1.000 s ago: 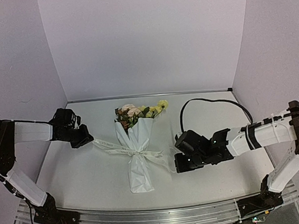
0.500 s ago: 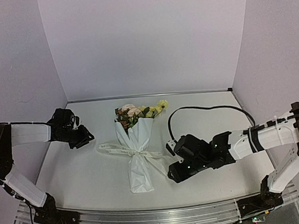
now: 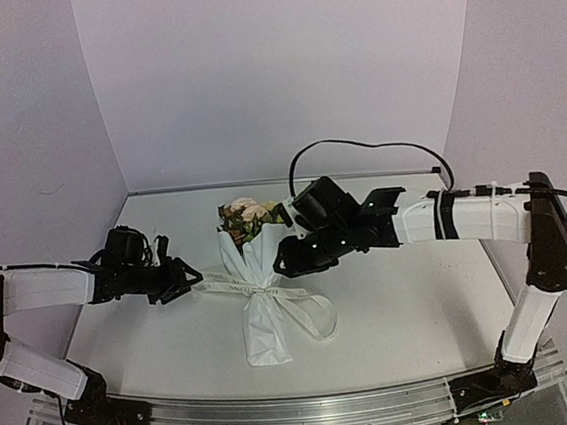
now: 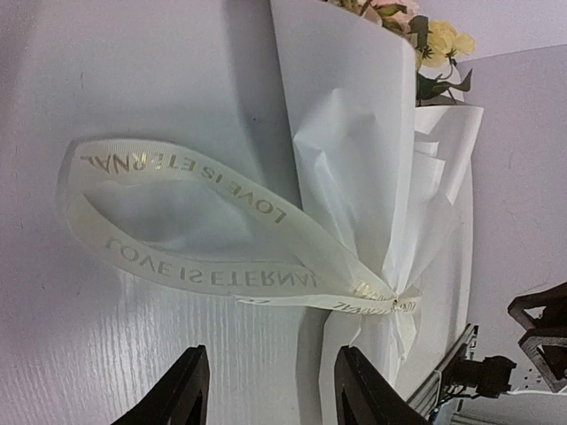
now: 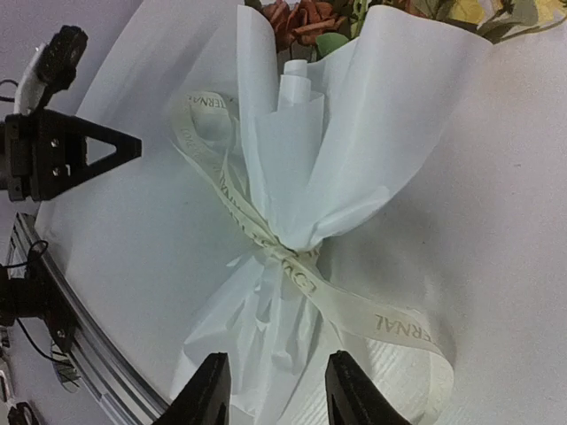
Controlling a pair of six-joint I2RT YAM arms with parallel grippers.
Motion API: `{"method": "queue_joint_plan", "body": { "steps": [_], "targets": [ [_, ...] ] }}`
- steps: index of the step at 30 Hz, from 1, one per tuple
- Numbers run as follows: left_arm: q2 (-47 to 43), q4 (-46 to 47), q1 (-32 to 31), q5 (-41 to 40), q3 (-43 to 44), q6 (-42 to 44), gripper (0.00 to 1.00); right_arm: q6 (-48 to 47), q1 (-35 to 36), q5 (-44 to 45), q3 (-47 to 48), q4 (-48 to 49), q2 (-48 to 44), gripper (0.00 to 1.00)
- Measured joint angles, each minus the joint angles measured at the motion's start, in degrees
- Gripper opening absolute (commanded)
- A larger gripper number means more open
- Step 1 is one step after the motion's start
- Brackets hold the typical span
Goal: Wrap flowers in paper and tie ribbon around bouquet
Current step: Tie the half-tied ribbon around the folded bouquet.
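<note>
You have one bouquet (image 3: 259,275) lying flat on the worktop (image 3: 413,305). It has one bunch of flowers (image 3: 253,213) at its far end and one sheet of white paper (image 3: 266,345) sheathing it, and the crumpled tail points at the near rail. One ribbon (image 4: 221,186) is knotted round the bouquet's waist. It has two loops, one lying out to the bouquet's left and one to its right beside the tail. You have two arms. Your left pincer (image 3: 191,279) sits low to the bouquet's left, just beside the tip of the left loop, with its fingers spread and nothing between them. Your right pincer (image 3: 281,269) hangs over the bouquet's right side by the paper's upper edge, also spread and holding nothing. Bare worktop shows on both sides of the bouquet, wider on its right, and walls stand behind it and on both flanks. The paper's rim stands in loose points round the blooms. The ribbon's lettering reads "LOVE IS ETERNAL", repeated along its length.
</note>
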Motion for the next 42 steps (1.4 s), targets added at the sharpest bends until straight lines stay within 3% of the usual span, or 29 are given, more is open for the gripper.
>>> {"method": "queue_joint_plan", "body": {
  "steps": [9,17,26,32,42],
  "targets": [
    [5.92,10.60,-0.27,3.74,-3.09,-6.75,0.52,2.13,2.37,0.53,13.52,-8.84,10.64,0.38],
    [11.42,15.27,-0.27,5.58,-2.89,-8.30,0.52,1.99,3.42,2.42,15.82,-12.29,12.92,0.42],
    [15.03,18.50,-0.88,7.25,-1.39,-8.82,0.41,3.44,-4.82,-2.60,2.59,-6.38,11.49,0.54],
    [15.53,19.67,-1.23,8.16,-1.06,-8.91,0.29,3.70,-11.57,-10.08,-7.31,3.74,10.58,0.54],
    [16.31,20.54,-1.25,9.33,-1.00,-9.18,0.18,-0.91,-11.37,-17.06,-10.88,16.29,10.21,0.51]
  ]
}}
